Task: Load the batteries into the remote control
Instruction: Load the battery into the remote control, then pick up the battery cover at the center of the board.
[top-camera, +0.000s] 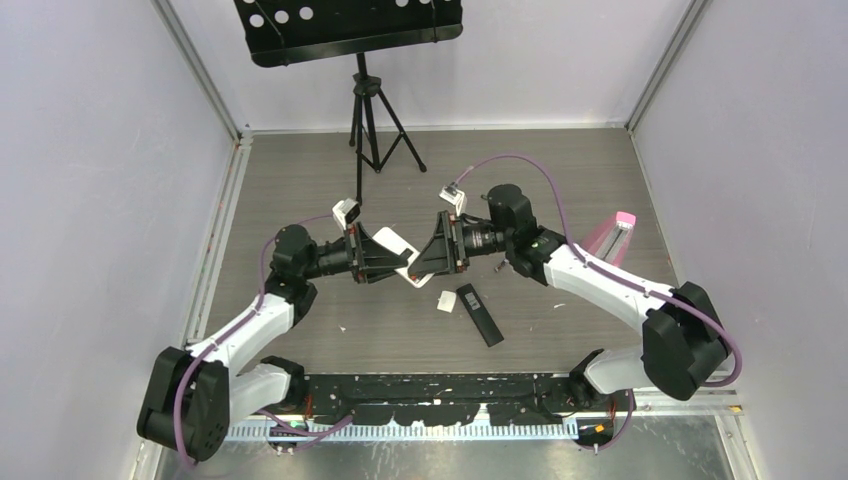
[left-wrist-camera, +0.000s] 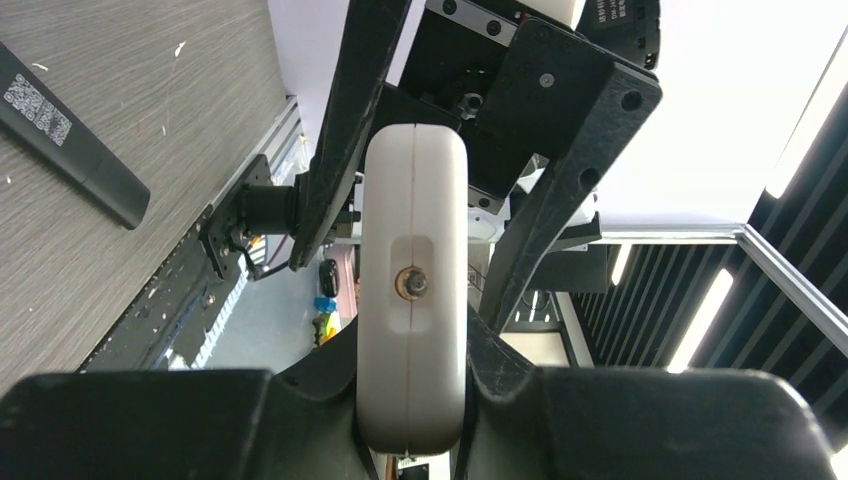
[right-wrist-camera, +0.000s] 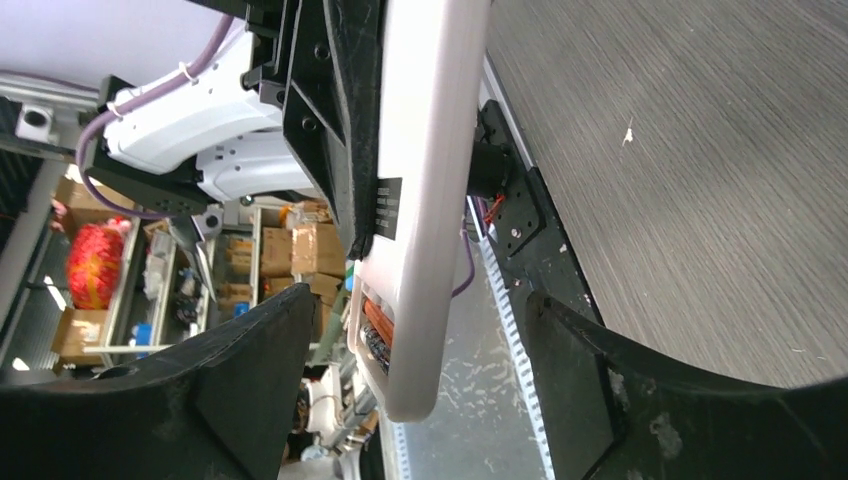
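Observation:
The white remote control (left-wrist-camera: 415, 290) is up in the air over the middle of the table, and my left gripper (left-wrist-camera: 415, 350) is shut on its sides. In the right wrist view the remote control (right-wrist-camera: 430, 150) hangs between the two fingers of my right gripper (right-wrist-camera: 418, 300), which stand wide open and touch nothing. At its lower end the battery bay is uncovered. An orange battery (right-wrist-camera: 378, 322) and a dark battery (right-wrist-camera: 372, 345) lie side by side in it. From above, the two grippers (top-camera: 400, 258) (top-camera: 428, 258) face each other tip to tip around the remote control (top-camera: 395, 240).
A black remote (top-camera: 480, 314) lies on the table just below the grippers, with a small white cover piece (top-camera: 446, 301) beside it. A pink and white object (top-camera: 610, 238) sits at the right. A black music stand on a tripod (top-camera: 372, 120) is at the back.

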